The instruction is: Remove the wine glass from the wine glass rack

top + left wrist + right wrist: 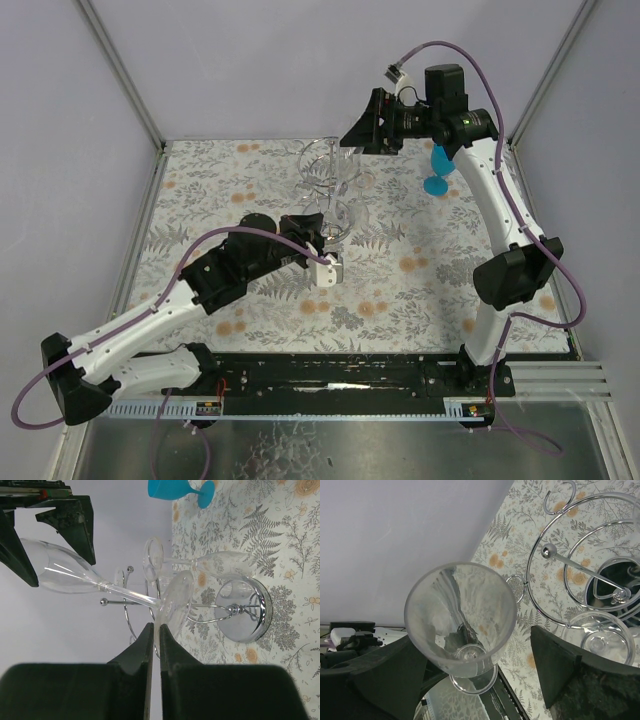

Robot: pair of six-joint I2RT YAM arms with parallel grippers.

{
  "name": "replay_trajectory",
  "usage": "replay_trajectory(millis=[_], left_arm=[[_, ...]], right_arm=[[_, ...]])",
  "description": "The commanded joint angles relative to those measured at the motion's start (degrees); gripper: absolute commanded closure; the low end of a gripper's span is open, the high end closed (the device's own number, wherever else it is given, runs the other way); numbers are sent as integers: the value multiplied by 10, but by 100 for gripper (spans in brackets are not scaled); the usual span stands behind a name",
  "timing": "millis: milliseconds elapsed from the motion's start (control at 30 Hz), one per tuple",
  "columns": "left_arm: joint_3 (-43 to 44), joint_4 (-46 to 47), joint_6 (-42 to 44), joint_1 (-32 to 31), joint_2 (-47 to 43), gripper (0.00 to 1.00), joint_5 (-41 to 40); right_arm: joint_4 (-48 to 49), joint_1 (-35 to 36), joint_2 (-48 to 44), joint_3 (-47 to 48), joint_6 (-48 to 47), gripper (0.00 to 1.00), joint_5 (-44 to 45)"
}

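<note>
The chrome wine glass rack [322,188] stands at the back middle of the floral mat; its round base [247,611] and looped rings [580,545] show in both wrist views. A clear wine glass [65,575] lies tilted, its stem beside the rack's ball-tipped arms. My left gripper [156,628] is shut on the rim of the glass's foot [176,602], high beside the rack [333,243]. My right gripper [472,635] is open, and its fingers [555,670] straddle the glass's bowl [460,612] without closing on it. A second clear glass [222,562] hangs on the rack.
A blue goblet [438,170] stands on the mat at the back right, under the right arm, and shows in the left wrist view [175,489]. White walls enclose the mat on the left, back and right. The second glass's foot [597,637] hangs close to the right finger.
</note>
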Motion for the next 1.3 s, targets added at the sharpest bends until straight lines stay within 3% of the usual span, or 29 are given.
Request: replay_trajectory(millis=[0, 233, 633, 933, 1267], left_arm=[[-1, 36, 15, -8, -16, 100, 8], [-1, 25, 14, -12, -21, 100, 14], [-9, 18, 19, -12, -28, 100, 17], [-11, 18, 22, -12, -24, 100, 14], [-10, 29, 24, -12, -16, 100, -12]], right_arm=[[39, 4, -1, 24, 12, 12, -5], [50, 3, 13, 43, 22, 11, -3], [-60, 3, 42, 97, -32, 29, -21], [-94, 3, 24, 68, -61, 33, -10], [-100, 4, 22, 72, -62, 64, -5]])
